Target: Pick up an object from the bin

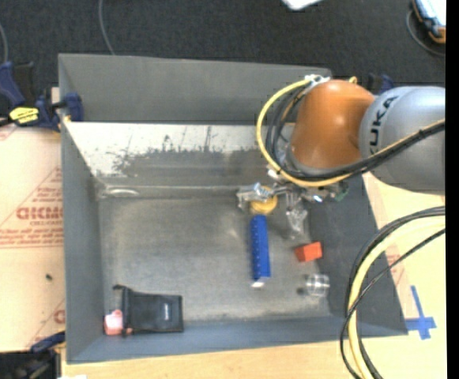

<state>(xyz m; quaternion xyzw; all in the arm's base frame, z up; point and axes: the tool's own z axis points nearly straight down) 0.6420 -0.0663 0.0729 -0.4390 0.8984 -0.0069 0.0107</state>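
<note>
Here we find the gripper [283,202] toward the bin's [79,235] two o'clock; released or clenched, we cannot tell. The blue bar [259,249] lies just at its seven o'clock, long axis running twelve to six.

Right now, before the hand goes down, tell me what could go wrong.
1. The hand hangs over the top end of the blue stick, not its middle; a grab there may let the stick swing or slip out.
2. A small yellow piece sits right at that end, so the hand might catch it instead.
3. The orange block lies close beside the stick and could get knocked aside.
</note>
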